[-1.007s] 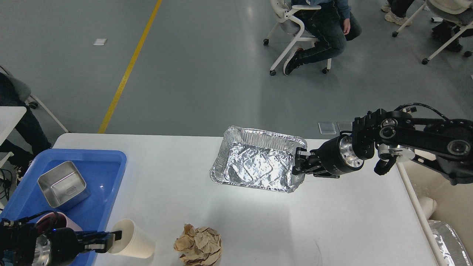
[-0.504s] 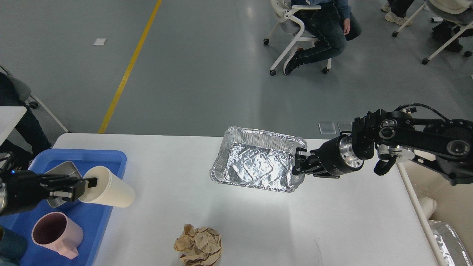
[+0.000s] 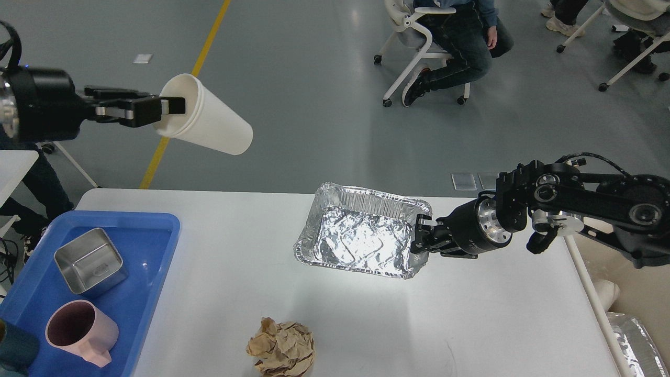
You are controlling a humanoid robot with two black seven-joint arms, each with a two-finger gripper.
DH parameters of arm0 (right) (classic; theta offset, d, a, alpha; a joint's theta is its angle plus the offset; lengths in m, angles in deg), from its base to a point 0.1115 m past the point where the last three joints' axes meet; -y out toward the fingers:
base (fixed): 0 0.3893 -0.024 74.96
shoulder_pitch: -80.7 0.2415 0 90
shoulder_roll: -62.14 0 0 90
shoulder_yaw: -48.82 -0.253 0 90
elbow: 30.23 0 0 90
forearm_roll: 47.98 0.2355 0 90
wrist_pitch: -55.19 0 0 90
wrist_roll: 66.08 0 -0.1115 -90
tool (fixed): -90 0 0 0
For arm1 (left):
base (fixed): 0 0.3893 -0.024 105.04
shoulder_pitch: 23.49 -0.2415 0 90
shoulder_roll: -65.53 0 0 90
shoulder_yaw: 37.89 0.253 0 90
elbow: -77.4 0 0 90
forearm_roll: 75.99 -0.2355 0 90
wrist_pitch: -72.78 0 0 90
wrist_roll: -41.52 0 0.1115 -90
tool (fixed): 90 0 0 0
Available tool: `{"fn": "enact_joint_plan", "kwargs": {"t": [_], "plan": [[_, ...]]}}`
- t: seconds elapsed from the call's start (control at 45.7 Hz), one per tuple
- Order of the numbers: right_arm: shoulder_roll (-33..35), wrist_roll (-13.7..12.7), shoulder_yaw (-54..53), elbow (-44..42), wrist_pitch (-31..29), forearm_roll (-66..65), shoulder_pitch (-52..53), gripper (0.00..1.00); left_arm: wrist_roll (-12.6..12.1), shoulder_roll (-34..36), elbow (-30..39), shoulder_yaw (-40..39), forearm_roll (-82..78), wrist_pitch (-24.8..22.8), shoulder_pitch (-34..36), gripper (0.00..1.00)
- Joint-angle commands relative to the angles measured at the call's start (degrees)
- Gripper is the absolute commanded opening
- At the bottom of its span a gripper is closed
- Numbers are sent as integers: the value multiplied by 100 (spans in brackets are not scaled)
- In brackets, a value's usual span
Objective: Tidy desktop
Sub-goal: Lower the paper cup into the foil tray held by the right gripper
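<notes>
Worktop clearance is judged partly done: a steel box and pink mug are already held in the blue plastic tray at its left edge. A smooth tapered paper cup is gripped at the rim by the left tool, high above the far-left corner. The crinkled foil tray near the far edge is pinched at its rim by the right tool. Crumpled brown paper is left at the near edge.

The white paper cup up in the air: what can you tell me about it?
The white paper cup is plain, tapered and looks empty. It lies tilted on its side, high above the floor beyond the desktop, mouth towards the left tool, base pointing right and slightly down. That tool pinches its rim, one finger inside. Nothing else touches it.
</notes>
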Motion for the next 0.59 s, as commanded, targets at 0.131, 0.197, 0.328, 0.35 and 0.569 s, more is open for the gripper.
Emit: {"fn": "enact_joint_plan", "kwargs": {"t": [0.131, 0.197, 0.328, 0.35, 0.569], "plan": [[-35, 11, -393, 12, 0, 19, -251, 0, -304, -1008, -273, 480, -164, -102, 46, 1], [-97, 11, -455, 20, 0, 28, -287, 0, -340, -1192, -308, 762, -296, -76, 37, 1], [-132, 20, -490, 20, 9, 28, -304, 0, -366, -1570, -370, 1017, -375, 3, -120, 1], [-149, 20, -516, 20, 9, 28, -304, 0, -366, -1632, -387, 1017, -410, 29, -156, 1], [-264, 20, -578, 29, 9, 28, -322, 0, -463, -2335, -704, 1026, -788, 153, -297, 1]]}}
